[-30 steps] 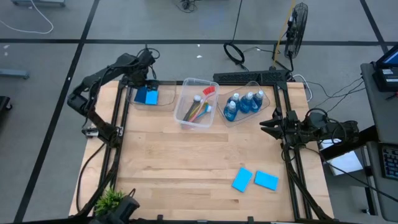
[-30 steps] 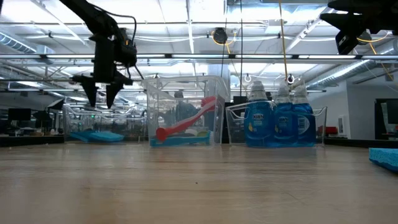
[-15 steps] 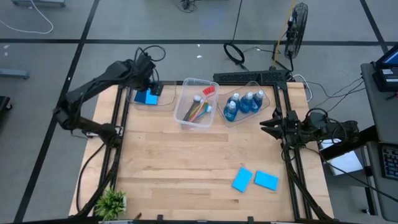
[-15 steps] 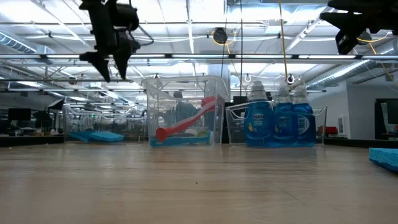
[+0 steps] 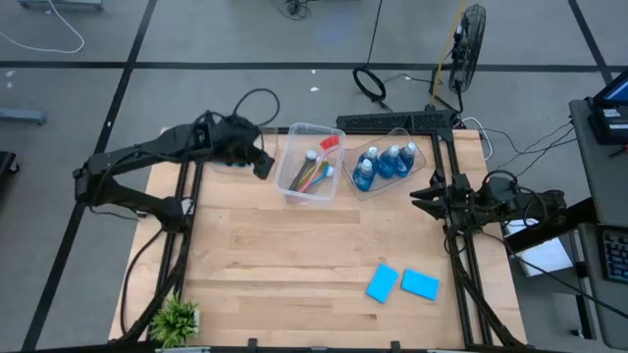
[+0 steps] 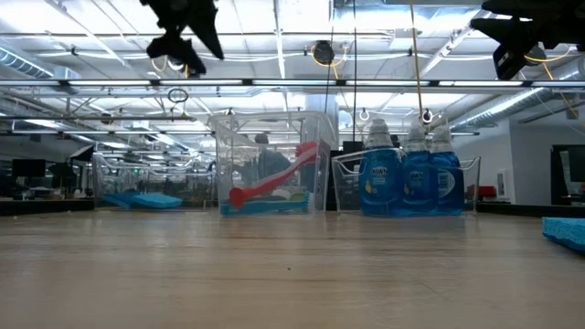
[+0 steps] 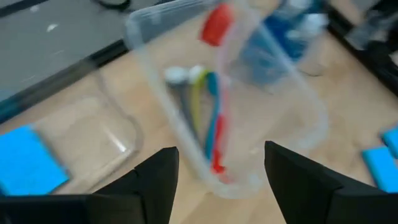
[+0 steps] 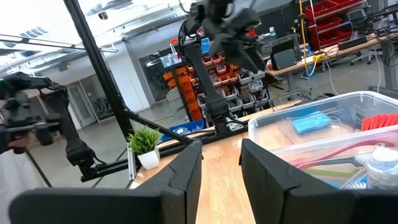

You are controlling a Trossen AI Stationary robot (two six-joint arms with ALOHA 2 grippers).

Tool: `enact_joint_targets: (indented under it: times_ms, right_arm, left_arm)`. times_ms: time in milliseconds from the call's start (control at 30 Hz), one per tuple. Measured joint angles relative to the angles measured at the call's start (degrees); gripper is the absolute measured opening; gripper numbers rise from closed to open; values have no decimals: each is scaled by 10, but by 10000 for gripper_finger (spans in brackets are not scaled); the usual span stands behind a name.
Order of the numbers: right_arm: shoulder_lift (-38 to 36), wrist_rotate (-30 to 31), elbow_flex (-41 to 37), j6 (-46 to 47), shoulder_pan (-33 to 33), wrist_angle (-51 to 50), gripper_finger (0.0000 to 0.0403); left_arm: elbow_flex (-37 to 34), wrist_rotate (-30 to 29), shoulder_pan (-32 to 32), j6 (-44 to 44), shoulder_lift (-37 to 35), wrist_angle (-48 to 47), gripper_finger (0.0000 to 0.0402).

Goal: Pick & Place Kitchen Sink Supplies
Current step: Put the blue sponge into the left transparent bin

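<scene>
Jaws of the left gripper hang open and empty above the counter, beside the brushes' bin. Two sponges lie on the counter. Right gripper, open and empty, waits at the counter's edge.

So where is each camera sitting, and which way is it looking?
High view: above the table, looking straight down; both arms show, left gripper, right gripper.
Low view: at tabletop height, looking level past the brush bin.
Left wrist view: on the left arm, looking down past its own fingers.
Right wrist view: on the right arm, looking across past its own fingers.
All four share the brush bin.
</scene>
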Motion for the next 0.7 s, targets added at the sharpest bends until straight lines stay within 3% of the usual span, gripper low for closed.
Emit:
enact_joint_targets:
  times_ms: [133, 433, 700]
  right_arm:
    - [0, 0, 0, 8, 0, 0, 98]
    - [0, -1, 0, 12, 0, 48, 98]
    - [3, -21, 0, 13, 0, 78, 98]
  left_arm:
    - [0, -25, -77, -19, -14, 9, 225]
    - [0, -162, -236, -78, -38, 8, 209]
    - [-1, -191, -281, -84, -40, 7, 207]
